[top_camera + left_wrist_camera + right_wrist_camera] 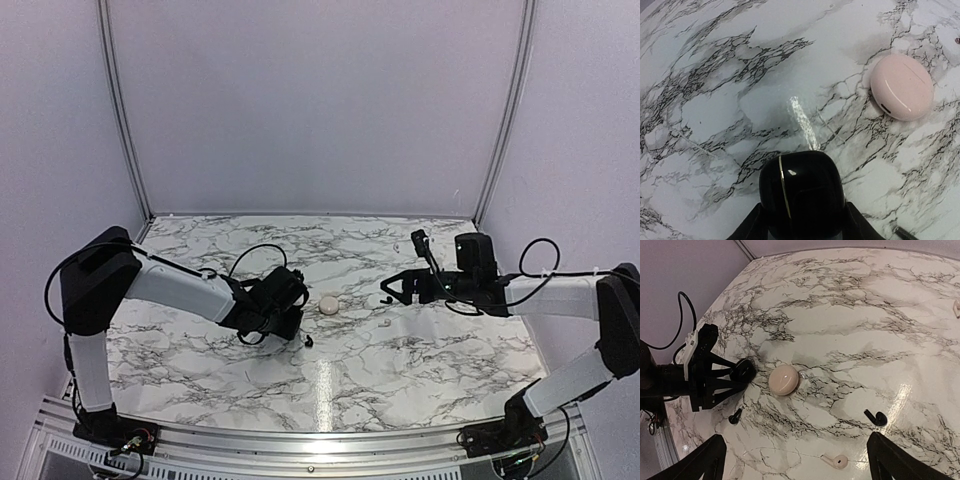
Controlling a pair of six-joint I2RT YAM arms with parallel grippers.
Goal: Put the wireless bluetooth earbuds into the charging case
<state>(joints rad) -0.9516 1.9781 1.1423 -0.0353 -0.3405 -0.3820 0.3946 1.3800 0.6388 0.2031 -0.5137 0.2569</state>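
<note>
Desk: the marble-patterned desk (pixel 420 370) carries everything. A streak of glare runs down its middle.
Left arm: my left arm (pixel 170 285) reaches in low. From above, its wrist covers the fingertips, so I read them from the wrist views.
Right arm: my right arm (pixel 560 295) stretches in from the right, with cables looping over it.
Left pincer: the left pincer (pixel 802 220) is clamped on a black glossy pod (pixel 802 195) with a thin gold line. The pod's lower part is cut off by the frame edge.
Right pincer: the right pincer (pixel 795 436) stands wide with nothing between its fingers. Only the two tips show in its own view.
Charging case: the charging case (pixel 328 305) lies shut on the desk between the two pincers. It is just beside the left one but not touching it, and ahead and right of the held pod (pixel 742 371). It is well apart from the right pincer.
Black earbuds: of the black earbuds, one (pixel 876 417) lies near the right pincer's right finger. The other (pixel 735 416) lies just below the left pincer. In the left wrist view only a stem tip shows.
White earbuds: of the white earbuds, one (pixel 836 460) lies between the right pincer's fingers on the desk. The other (pixel 956 307) is cut off at the frame edge.
</note>
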